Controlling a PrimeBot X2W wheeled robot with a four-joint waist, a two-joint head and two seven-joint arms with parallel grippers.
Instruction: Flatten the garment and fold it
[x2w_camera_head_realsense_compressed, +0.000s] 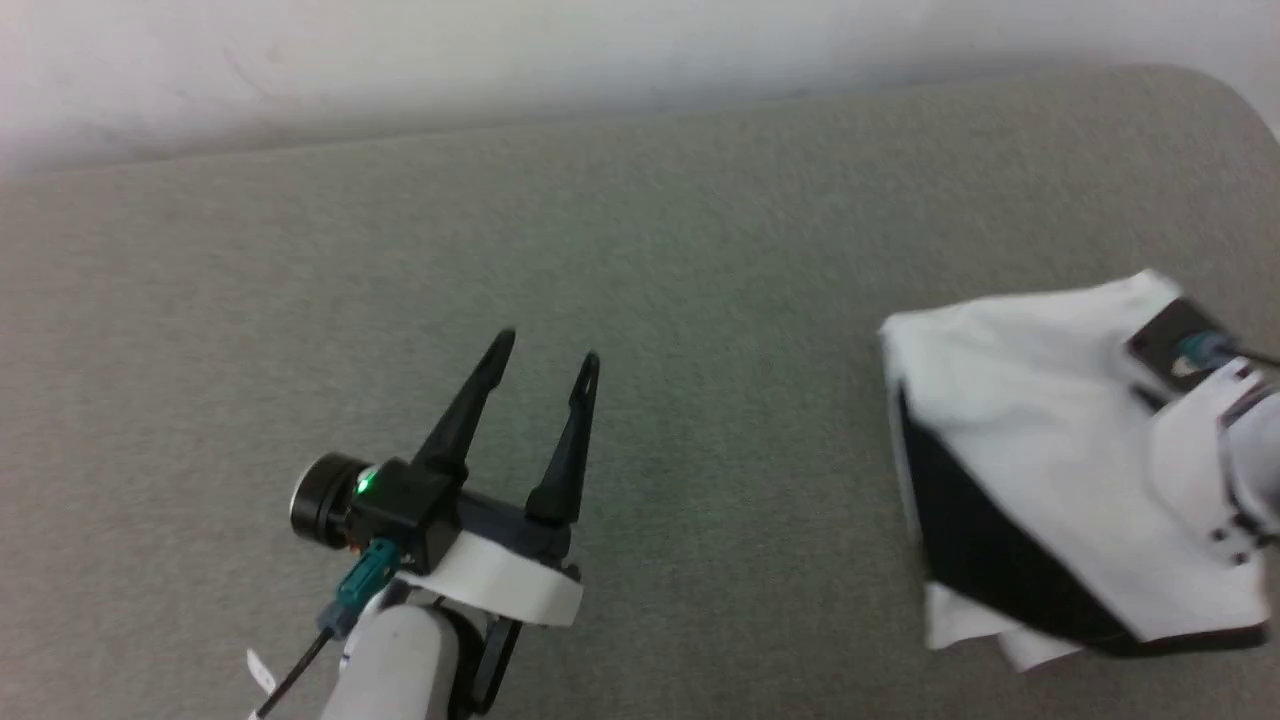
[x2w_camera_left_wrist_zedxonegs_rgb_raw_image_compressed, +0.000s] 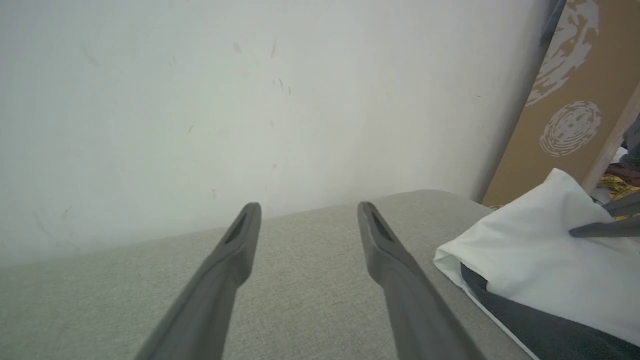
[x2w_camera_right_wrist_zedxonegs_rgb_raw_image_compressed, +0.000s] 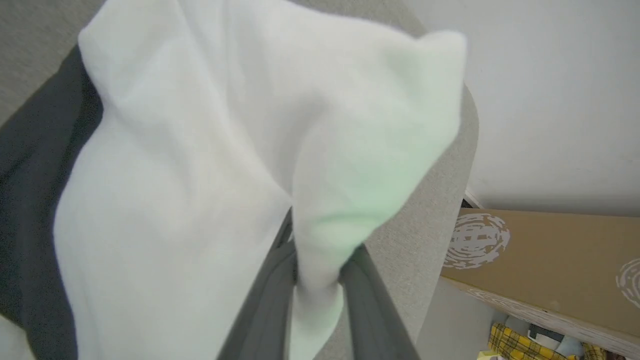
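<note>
Pinching a white fold of the garment (x2w_camera_head_realsense_compressed: 1030, 430) in the right claw (x2w_camera_right_wrist_zedxonegs_rgb_raw_image_compressed: 320, 270), leaving the remainder bunched just below on the bench (x2w_camera_head_realsense_compressed: 700, 250). Holding the left claw (x2w_camera_head_realsense_compressed: 548, 350) wide and empty, well apart, with the garment off to its right; probably calling on the nearer right arm.

Right tool (x2w_camera_right_wrist_zedxonegs_rgb_raw_image_compressed: 322, 237) fingertips buried in garment (x2w_camera_right_wrist_zedxonegs_rgb_raw_image_compressed: 200, 150) fold; garment cut off at wrist views' edges.
</note>
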